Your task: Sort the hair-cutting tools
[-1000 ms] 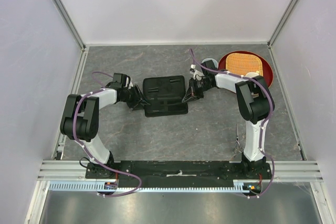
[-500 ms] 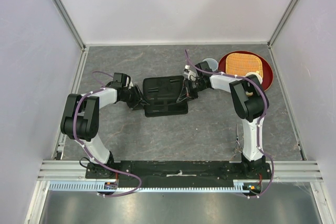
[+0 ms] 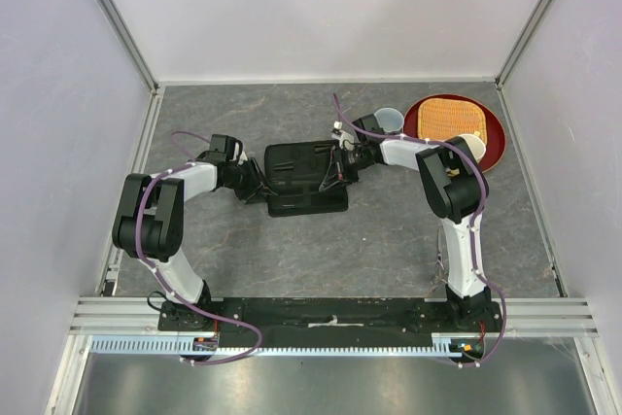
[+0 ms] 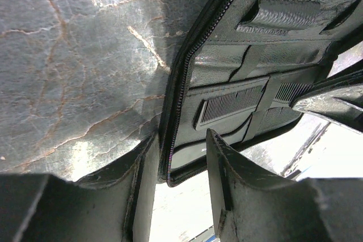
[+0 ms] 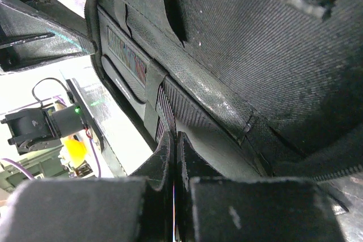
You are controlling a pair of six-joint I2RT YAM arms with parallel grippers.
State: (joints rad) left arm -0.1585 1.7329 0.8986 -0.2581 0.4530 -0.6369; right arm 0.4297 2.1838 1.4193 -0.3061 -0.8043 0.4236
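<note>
While the black folding case [image 3: 301, 203] lies opened flat near the middle of the bench [image 3: 389, 240], a gripper sits at each side of it. The left gripper [image 4: 181, 140] is at the case's left edge with its fingers [image 4: 232, 185] apart. The zippered rim runs down between them, hard by the left finger, though whether either pad presses it cannot be told. A black comb [image 4: 232, 103] lies inside the case, tucked under a strap, just past those fingertips and apart from them (more teeth show beyond the strap, perhaps the same comb). The right gripper [image 5: 174, 140] is over the case's right half, its fingers pressed together on the end of the comb. Its tips are low over the lining, just beside the comb's teeth. A red round tray [image 3: 491, 133] holding a woven mat sits at the bench's far right corner, with a white cup [image 3: 389, 119] just beside it.
</note>
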